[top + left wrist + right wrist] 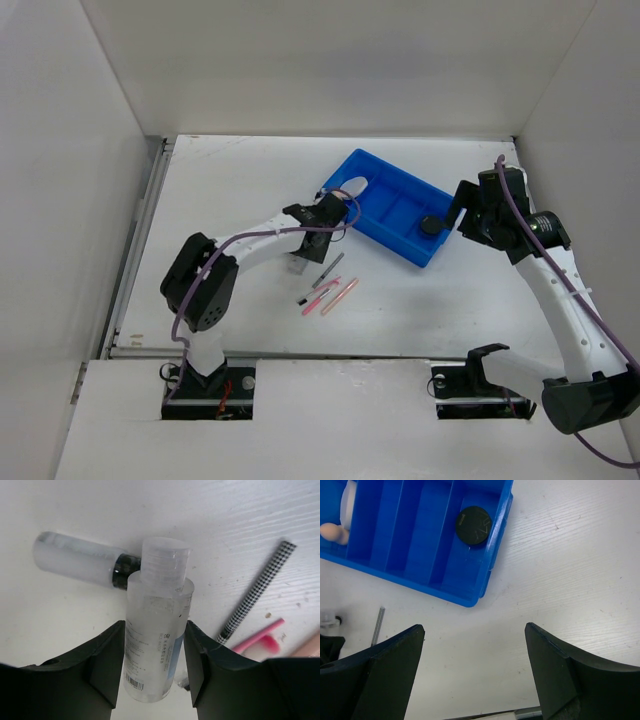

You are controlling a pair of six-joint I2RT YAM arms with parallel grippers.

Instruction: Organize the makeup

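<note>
Two clear vials show under the left arm. The capped vial (159,600) sits between the fingers of the left tool (155,630), which pinches its body from both sides, with the ribbed cap pointing away from the wrist. The second vial (75,560) lies flat on the white surface (240,510) just beyond; whether its dark neck touches the held one cannot be told. To the right of that tool lie a checkered brush (257,590) and a pink stick (257,636), apart from the fingers.

The right tool (474,630) hangs spread above the surface, nothing between its fingers, near a corner of the blue tray (496,545). The round black compact (473,525) lies in the tray's end compartment. A beige sponge (334,532) sits at the opposite end.
</note>
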